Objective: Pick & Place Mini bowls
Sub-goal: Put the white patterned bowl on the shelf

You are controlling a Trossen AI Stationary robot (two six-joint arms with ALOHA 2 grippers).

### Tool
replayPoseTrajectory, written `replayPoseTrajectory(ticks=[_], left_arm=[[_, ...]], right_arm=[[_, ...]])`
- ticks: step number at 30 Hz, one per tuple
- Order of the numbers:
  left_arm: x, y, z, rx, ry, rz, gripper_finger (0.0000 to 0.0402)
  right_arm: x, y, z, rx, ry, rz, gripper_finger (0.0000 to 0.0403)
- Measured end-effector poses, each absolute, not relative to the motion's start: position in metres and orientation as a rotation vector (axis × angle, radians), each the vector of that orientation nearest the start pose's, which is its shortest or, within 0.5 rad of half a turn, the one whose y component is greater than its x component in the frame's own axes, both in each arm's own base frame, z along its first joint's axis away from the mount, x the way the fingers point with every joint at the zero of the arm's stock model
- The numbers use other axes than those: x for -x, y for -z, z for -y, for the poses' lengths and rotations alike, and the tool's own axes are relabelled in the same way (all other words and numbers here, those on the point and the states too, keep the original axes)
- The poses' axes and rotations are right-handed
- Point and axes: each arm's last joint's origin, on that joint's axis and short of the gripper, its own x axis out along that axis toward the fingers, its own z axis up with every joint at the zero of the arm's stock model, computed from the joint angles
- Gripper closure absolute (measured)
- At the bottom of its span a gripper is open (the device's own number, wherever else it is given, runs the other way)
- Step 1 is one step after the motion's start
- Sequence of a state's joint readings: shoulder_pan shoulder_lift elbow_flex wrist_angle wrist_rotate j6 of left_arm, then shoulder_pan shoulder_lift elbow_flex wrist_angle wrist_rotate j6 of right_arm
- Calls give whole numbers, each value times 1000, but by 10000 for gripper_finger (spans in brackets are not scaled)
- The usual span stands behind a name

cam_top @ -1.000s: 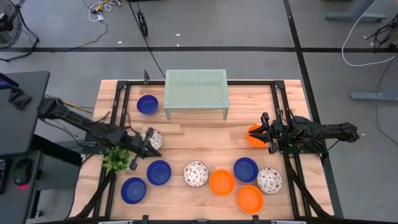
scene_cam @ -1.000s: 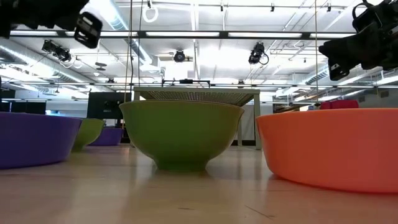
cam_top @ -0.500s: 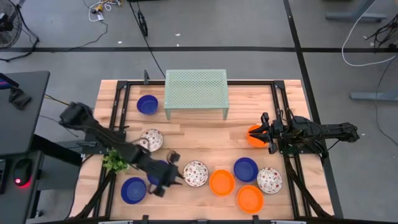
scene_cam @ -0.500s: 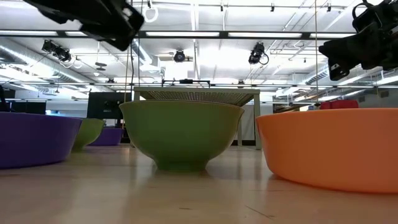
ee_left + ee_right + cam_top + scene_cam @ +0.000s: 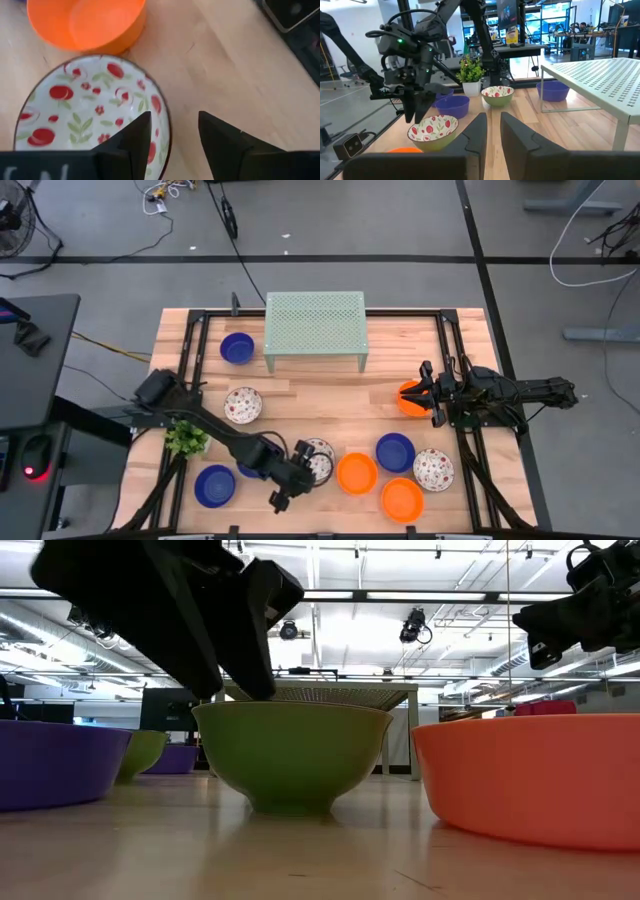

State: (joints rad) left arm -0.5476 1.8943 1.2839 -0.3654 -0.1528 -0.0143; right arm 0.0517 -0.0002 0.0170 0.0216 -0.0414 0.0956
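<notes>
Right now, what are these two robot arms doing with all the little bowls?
The left gripper hangs open over the rim of a white bowl with red speckles near the table's front, one finger inside the rim and one outside, beside an orange bowl. The right gripper waits at the table's right side next to another orange bowl. More blue, orange and speckled bowls lie around the wooden table.

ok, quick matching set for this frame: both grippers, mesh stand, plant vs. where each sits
1. left gripper
2. right gripper
3. mesh stand
4. plant

A. back middle of the table
B. beside an orange bowl, right side
C. near the left edge
D. open, astride a speckled bowl rim

Pairs: 1-D, 2-B, 3-A, 4-C
</notes>
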Motion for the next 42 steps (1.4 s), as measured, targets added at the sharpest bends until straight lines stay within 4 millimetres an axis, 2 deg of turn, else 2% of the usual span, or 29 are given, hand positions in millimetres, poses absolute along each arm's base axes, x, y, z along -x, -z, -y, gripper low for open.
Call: replayPoseTrajectory(ticks=[8,14,18,24,28,33,39,42], left_arm=[[-337,-180,199,-350,324,-947,290],[-337,-179,197,-373,291,-957,308],[-336,-179,196,-386,273,-962,302],[-337,-170,197,-395,271,-982,261],[-337,-166,197,-398,276,-1001,253],[-338,-166,198,-393,276,-992,292],[-339,-168,198,-402,266,-978,379],[-337,-174,198,-392,265,-966,387]], right_arm=[[-96,-172,-6,-95,-95,35,344],[-96,-172,-6,-96,-95,35,344],[-96,-171,-6,-95,-96,35,344],[-96,-172,-6,-96,-95,35,344],[-96,-172,-6,-95,-96,35,344],[-96,-172,-6,-95,-95,35,344],[-96,-171,-6,-96,-95,35,344],[-96,-172,-6,-96,-95,35,344]])
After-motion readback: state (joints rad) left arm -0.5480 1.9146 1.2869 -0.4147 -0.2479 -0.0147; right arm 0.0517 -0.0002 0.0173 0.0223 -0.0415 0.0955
